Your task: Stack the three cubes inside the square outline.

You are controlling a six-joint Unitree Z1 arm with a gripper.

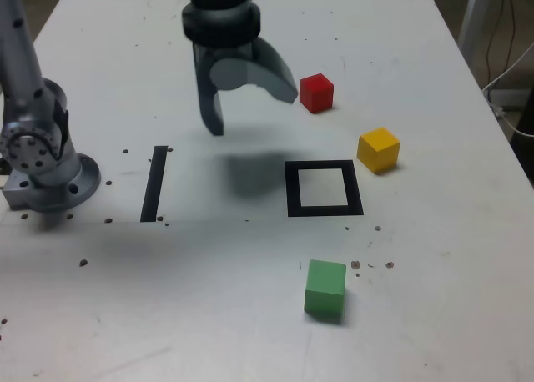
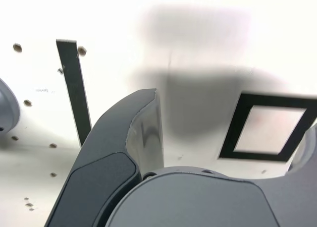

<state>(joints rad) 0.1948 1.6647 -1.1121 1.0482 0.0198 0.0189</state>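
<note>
Claw point(image 1: 254, 111): one, dark, jaws spread wide, nothing between them; raised above the table point(image 1: 209, 290), its fingers pointing down. In the wrist view the gap between the jaws shows only white surface, a blurred shadow and part of the black square outline.

Square outline point(image 1: 324, 188): one, thick black frame, white interior, lying flat; in the exterior view, to the right of the claw and lower in the picture. No cube stands inside it.

Red cube point(image 1: 316, 93): one, on the table, in the exterior view just to the right of the claw's right-hand finger, above the outline.

Yellow cube point(image 1: 379, 151): one, on the table, near the outline's upper right corner in the exterior view, outside the frame.

Green cube point(image 1: 325, 288): one, on the table, below the outline in the exterior view, apart from it and from the other two.

Black strip point(image 1: 154, 183): one, straight, flat, between the round arm base point(image 1: 58, 182) and the outline in the exterior view.
</note>
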